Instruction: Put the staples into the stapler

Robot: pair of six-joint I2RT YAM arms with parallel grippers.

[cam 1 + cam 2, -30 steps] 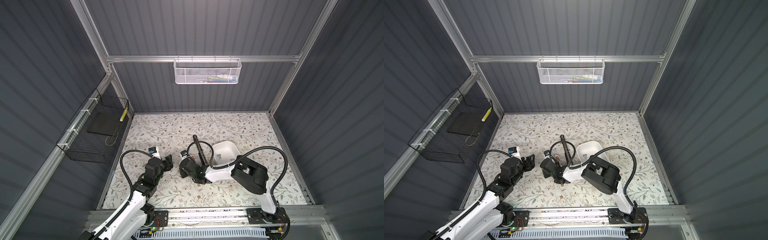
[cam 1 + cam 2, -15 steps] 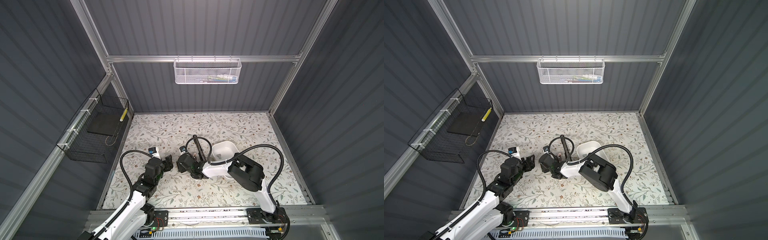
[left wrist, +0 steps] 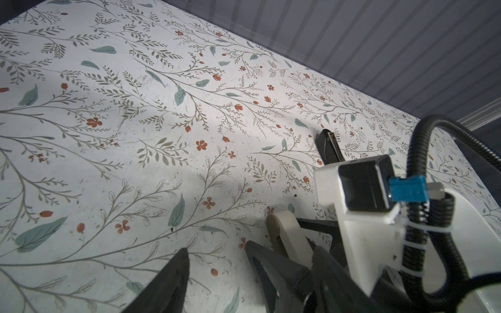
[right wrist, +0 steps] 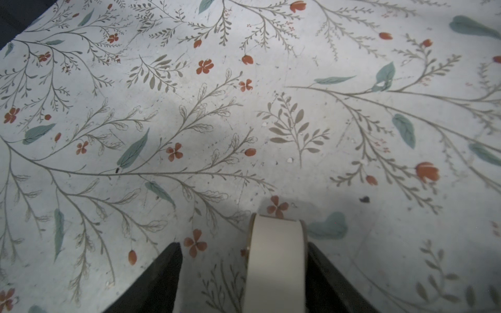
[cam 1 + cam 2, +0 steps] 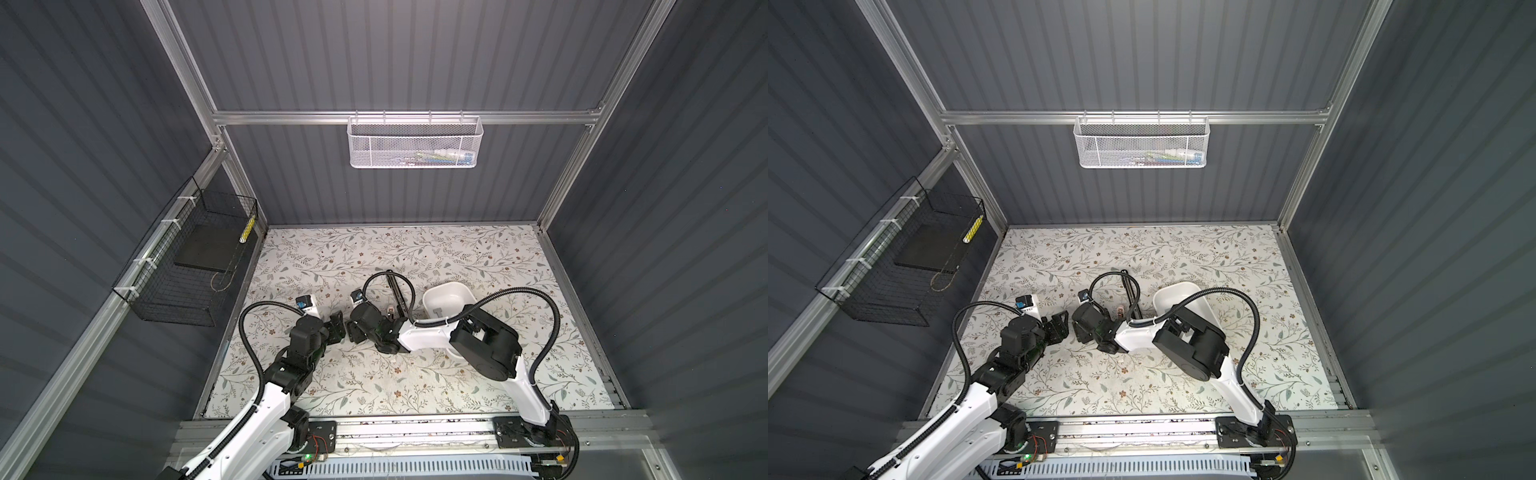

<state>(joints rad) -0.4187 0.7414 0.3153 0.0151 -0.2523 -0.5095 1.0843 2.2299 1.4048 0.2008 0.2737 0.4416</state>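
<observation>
The black stapler lies swung open on the floral mat, just left of a white bowl. A grey strip of staples rests inside the bowl. In both top views my right gripper sits left of the stapler, tip to tip with my left gripper. The right wrist view shows my right gripper open, with a cream flat bar lying against one finger; I cannot tell what the bar belongs to. My left gripper is open over bare mat.
A black wire basket hangs on the left wall. A white mesh basket hangs on the back wall. The right arm's elbow and its cable loop over the bowl's near side. A metal rail runs along the front edge.
My right gripper has moved left, away from the stapler and up to the left gripper, and its jaws have opened. The left arm has stayed where it was.
</observation>
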